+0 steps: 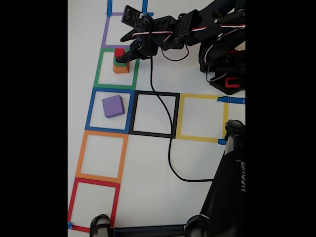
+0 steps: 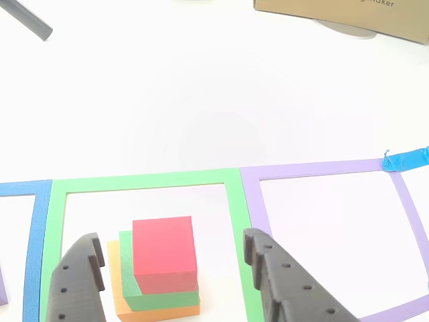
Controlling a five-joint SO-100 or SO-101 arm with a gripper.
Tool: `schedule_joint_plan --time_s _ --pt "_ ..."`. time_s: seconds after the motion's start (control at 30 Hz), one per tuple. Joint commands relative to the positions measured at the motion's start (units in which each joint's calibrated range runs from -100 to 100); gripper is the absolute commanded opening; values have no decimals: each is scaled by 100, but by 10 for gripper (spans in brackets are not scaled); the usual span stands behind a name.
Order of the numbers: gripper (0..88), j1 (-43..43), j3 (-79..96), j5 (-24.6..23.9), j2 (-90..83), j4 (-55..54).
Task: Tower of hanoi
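Note:
A stack of three cubes stands in the green tape square: orange at the bottom, green in the middle, red on top. In the other view the red cube sits on the green cube and the orange cube. The purple cube lies alone in the blue tape square. My gripper reaches in from the upper right and is open. In the other view the gripper straddles the stack, with gaps on both sides of the red cube.
Purple, black, yellow, orange and red tape squares mark the white table. A black cable crosses the black square. A black stand occupies the lower right. A cardboard box sits beyond the squares.

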Motion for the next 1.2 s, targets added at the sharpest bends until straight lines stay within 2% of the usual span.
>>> schedule_joint_plan --time_s 0.0,1.17 --pt "220 10 -36 36 211 -415" --pt "146 -403 -109 36 921 -957"
